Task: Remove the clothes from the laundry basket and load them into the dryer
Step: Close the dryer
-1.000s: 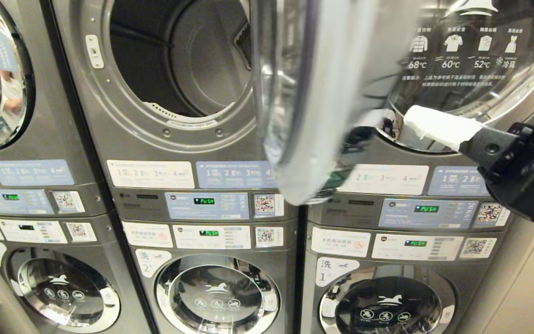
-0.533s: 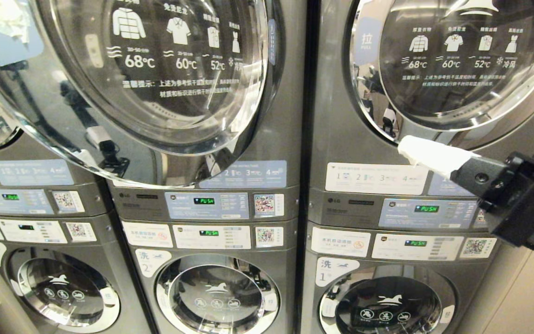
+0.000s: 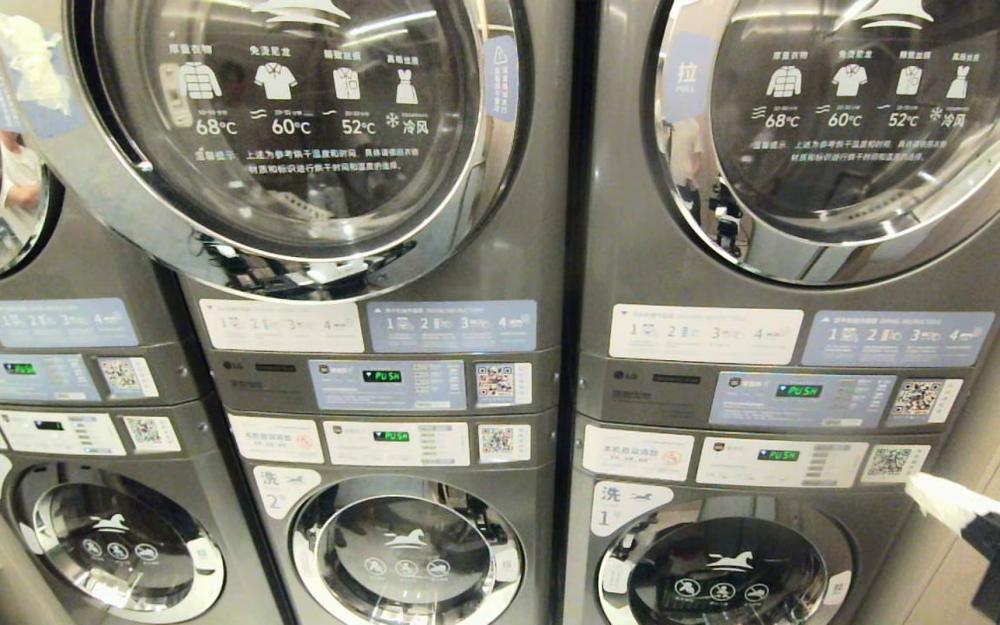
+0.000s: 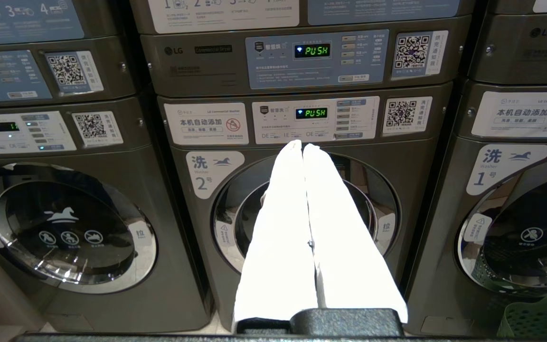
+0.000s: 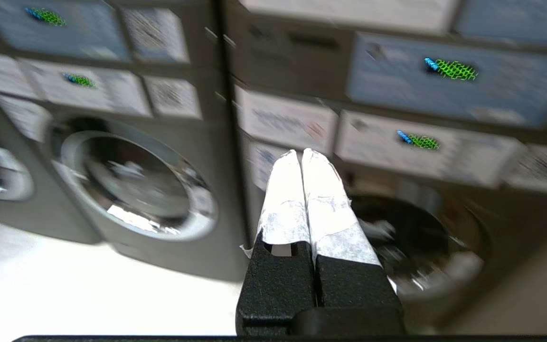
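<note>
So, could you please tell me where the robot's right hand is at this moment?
In the head view the right hand is low at the right edge, in front of the right-hand stack, just below the QR sticker and beside the washer door marked 1.

head high, wrists low, shared washers (image 3: 404, 547)

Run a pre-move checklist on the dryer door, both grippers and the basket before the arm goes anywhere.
1. Middle dryer door fully shut: cannot tell; it looks closed or nearly so.
2. Right gripper empty: ok; fingers together, nothing between them.
3. Right gripper clear of the machines: ok; low at the right, beside washer 1.
4. Left gripper empty: ok; fingers together, pointing at washer 2.
5. Green laundry basket located: ok; only its corner shows.
6. Clothes left in basket: cannot tell.
</note>
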Tool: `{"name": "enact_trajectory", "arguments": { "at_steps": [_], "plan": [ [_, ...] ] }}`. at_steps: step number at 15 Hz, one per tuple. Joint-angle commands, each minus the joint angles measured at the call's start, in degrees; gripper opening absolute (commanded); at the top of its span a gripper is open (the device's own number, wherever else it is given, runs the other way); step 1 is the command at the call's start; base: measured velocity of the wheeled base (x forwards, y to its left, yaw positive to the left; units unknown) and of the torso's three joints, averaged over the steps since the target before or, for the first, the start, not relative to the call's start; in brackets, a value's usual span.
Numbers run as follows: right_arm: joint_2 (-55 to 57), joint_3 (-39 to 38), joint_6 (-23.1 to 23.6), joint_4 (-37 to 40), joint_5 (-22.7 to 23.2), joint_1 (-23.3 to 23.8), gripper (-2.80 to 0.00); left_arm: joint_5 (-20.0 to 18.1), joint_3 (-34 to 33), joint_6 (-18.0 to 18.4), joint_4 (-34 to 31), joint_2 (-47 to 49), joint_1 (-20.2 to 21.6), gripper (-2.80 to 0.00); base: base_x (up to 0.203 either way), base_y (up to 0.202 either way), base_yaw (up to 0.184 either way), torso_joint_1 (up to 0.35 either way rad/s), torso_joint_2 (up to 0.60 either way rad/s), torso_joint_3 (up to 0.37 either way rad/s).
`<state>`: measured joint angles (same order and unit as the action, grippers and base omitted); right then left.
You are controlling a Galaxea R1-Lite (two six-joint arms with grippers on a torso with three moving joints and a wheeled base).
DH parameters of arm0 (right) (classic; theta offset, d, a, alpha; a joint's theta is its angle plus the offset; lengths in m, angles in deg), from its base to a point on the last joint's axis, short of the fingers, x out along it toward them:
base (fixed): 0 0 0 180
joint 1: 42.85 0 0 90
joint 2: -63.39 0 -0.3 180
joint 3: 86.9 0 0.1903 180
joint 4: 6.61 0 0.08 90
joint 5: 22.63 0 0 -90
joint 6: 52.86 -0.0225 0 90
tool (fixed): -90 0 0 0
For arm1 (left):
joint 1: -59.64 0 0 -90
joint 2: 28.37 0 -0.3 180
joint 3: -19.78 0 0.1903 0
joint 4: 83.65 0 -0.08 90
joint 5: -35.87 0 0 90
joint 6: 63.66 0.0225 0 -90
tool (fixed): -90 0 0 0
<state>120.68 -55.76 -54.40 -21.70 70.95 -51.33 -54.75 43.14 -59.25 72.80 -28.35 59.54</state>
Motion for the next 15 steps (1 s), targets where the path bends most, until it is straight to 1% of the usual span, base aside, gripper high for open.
{"name": "enact_trajectory", "arguments": {
  "at_steps": [1, 3, 4, 5, 6, 7, 9, 11, 12, 13, 14, 15],
  "plan": [
    [-10.93, -4.32, 1.83, 3.41, -0.05, 4.32, -2.8, 0.01, 0.0, 0.07, 0.01, -0.02, 0.02, -2.8, 0.0, 0.0, 0.0, 0.0, 0.0, 0.0],
    [-24.92, -5.71, 3.4, 14.58, 0.22, 5.68, -2.8, 0.01, 0.0, 0.07, 0.01, -0.02, 0.02, -2.8, 0.0, 0.0, 0.0, 0.0, 0.0, 0.0],
    [-32.43, -5.5, 3.82, 22.05, 0.59, 5.89, -2.8, -0.08, 0.0, 0.16, 0.09, -0.02, 0.02, -2.8, 0.0, 0.0, 0.0, 0.0, 0.0, 0.0],
    [-38.59, -4.73, 3.88, 31.25, 1.1, 6.22, -2.8, -0.34, 0.0, 0.25, 0.09, -0.02, 0.02, -2.8, 0.0, 0.0, 0.0, 0.0, 0.0, 0.0],
    [-42.67, -4.13, 3.36, 38.87, 2.25, 6.57, -2.8, -0.28, 0.0, 0.16, 0.16, -0.02, 0.02, -2.8, 0.0, 0.0, 0.0, 0.0, 0.0, 0.0],
    [-45.69, -3.72, 2.61, 43.01, 3.91, 6.99, -2.8, -0.17, 0.0, 0.16, 0.09, -0.02, 0.02, -2.8, 0.0, 0.0, 0.0, 0.0, 0.0, 0.0],
    [-51.44, -3.36, 1.61, 45.0, 5.1, 7.81, -2.8, -0.26, 0.0, 0.25, 0.01, -0.02, 0.02, -2.8, 0.0, 0.0, 0.0, 0.0, 0.0, 0.0],
    [-56.68, -3.31, 1.3, 45.42, 5.41, 8.13, -2.8, -0.26, 0.0, 0.24, 0.09, -0.02, 0.02, -2.8, 0.0, 0.0, 0.0, 0.0, 0.0, 0.0],
    [-57.37, -3.39, 0.99, 45.42, 4.78, 8.24, -2.8, -0.35, 0.0, 0.07, 0.09, -0.02, 0.02, -2.8, 0.0, 0.0, 0.0, 0.0, 0.0, 0.0],
    [-57.21, -3.54, 0.41, 45.4, 3.01, 8.26, -2.8, -0.26, 0.0, 0.15, 0.09, -0.02, 0.02, -2.8, 0.0, 0.0, 0.0, 0.0, 0.0, 0.0],
    [-57.2, -3.56, -0.98, 45.44, 1.31, 8.28, -2.8, -0.17, 0.0, -0.11, 0.09, -0.02, 0.02, -2.8, 0.0, 0.0, 0.0, 0.0, 0.0, 0.0],
    [-57.2, -3.6, -3.62, 45.47, 0.16, 8.28, -2.8, -0.17, 0.0, -0.1, 0.09, -0.02, 0.02, -2.8, 0.0, 0.0, 0.0, 0.0, 0.0, 0.0]
  ]
}}
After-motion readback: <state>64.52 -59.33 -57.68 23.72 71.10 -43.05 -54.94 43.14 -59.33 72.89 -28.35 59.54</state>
